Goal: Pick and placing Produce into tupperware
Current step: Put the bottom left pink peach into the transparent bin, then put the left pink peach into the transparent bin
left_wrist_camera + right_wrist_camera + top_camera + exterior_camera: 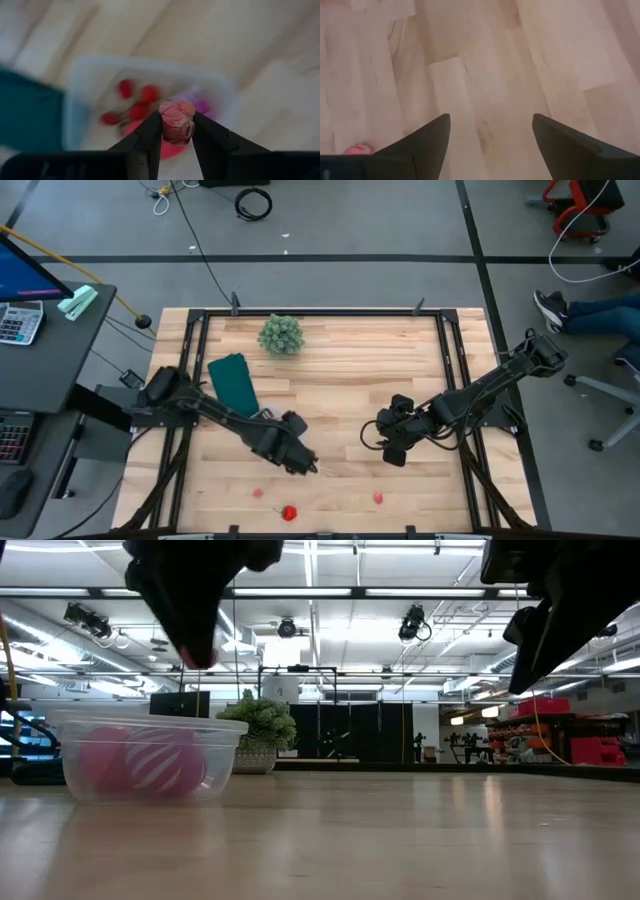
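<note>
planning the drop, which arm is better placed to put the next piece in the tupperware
Left. The left gripper is shut on a pink produce piece and hangs above the tupperware, which already holds red pieces. The right gripper is open and empty over bare table.

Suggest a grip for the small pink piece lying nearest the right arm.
Pinch the pink piece across its rounded middle, coming straight down from above: it looks small and low and lies alone on the table. This is probably a job for the open right gripper.
</note>
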`<act>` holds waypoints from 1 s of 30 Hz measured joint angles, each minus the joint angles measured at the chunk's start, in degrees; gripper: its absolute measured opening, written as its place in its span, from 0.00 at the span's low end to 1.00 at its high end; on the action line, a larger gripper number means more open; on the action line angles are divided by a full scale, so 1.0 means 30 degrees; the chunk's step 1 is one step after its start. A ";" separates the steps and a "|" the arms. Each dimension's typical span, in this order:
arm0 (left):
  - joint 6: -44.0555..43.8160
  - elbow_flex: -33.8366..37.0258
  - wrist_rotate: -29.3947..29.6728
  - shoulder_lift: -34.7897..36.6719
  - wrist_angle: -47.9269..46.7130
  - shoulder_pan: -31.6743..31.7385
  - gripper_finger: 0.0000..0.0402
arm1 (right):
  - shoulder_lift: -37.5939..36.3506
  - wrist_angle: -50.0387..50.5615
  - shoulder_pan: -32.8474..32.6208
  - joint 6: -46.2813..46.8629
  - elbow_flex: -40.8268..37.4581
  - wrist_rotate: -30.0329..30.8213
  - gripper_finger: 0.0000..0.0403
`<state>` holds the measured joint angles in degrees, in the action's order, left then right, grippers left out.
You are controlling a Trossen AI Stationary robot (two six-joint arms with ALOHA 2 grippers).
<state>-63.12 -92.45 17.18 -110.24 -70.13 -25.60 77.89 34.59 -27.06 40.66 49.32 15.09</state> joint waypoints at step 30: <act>0.1467 0.3531 -0.2739 0.0051 0.0630 0.1049 0.57 | 0.0000 -0.0029 -0.2147 0.1414 0.0000 0.0134 0.73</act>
<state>-58.72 -81.85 8.96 -110.08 -68.24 -22.45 77.89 34.50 -33.50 44.91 49.32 15.49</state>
